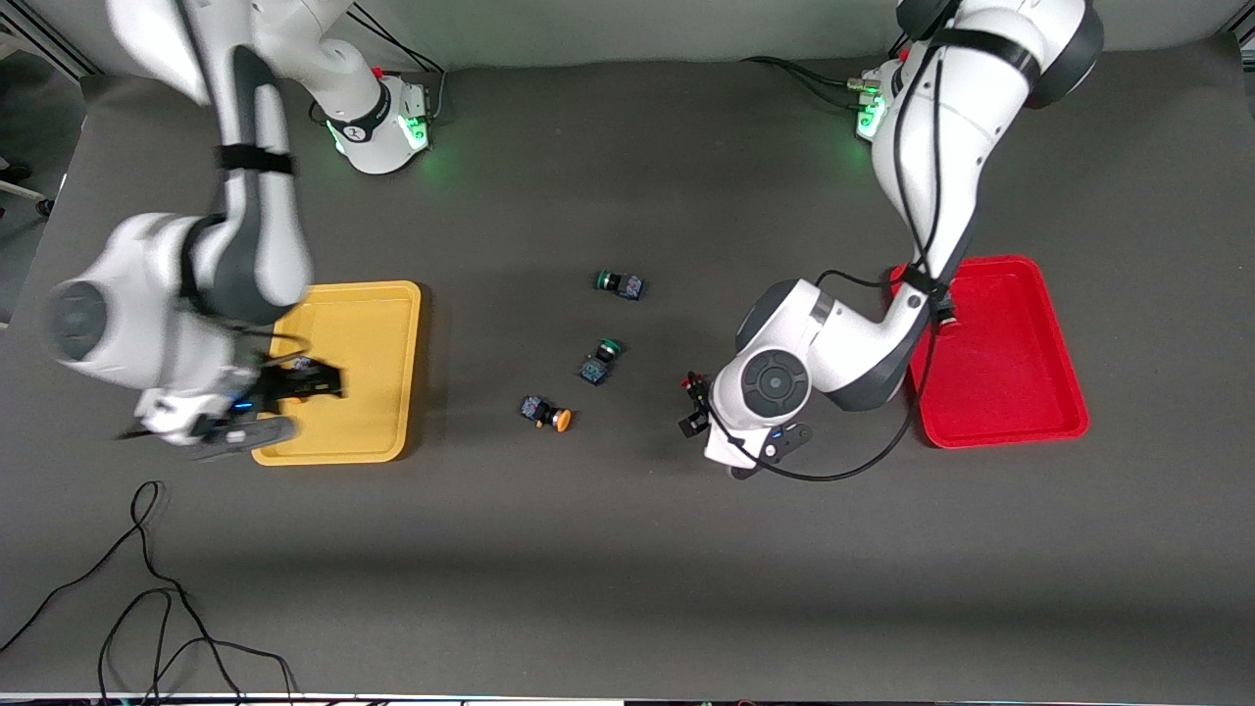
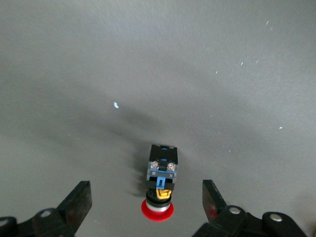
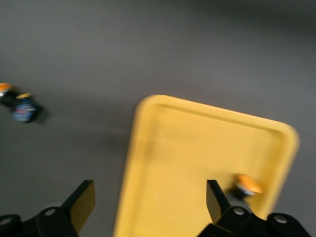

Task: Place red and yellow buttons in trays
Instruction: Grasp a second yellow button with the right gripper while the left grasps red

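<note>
Two green-capped switches (image 1: 620, 283), perhaps four others.

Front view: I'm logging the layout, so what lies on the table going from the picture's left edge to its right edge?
Yellow tray → yellow button → two green buttons, nearly level with each other across → red button under the left hand → red tray.

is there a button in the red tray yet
Yes, in the front view the red tray holds a red-capped button; the other red-capped button in view lies on the grey table between the left end effector's open fingers.
</note>
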